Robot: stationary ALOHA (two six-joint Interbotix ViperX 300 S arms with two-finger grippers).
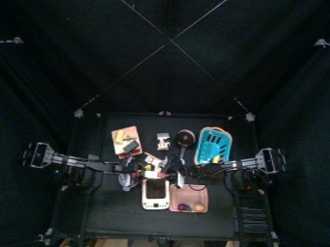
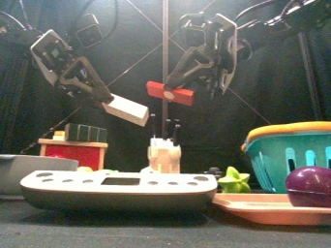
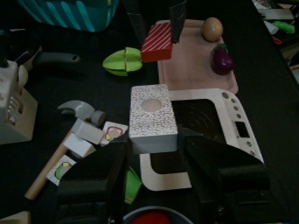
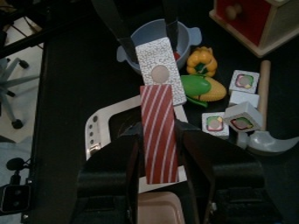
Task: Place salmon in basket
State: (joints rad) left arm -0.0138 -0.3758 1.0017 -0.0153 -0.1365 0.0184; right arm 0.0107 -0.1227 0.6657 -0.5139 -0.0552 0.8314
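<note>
Black curtained pen, small black table [image 1: 123, 217] cluttered. Teal basket [image 2: 295, 155] with orange rim sits at table's right side, behind the pink tray [image 2: 272, 202] holding a purple eggplant [image 2: 309, 184]. White flat toy stovetop [image 2: 116, 187] front centre. Both arms raised above the middle. Right gripper [image 4: 159, 157] pinching the red-striped salmon slice [image 4: 156, 129], held in the air left of the basket. Left gripper [image 3: 156, 149] clamped on a white speckled block [image 3: 152, 112] close beside the salmon. Green star fruit beside the basket.
</note>
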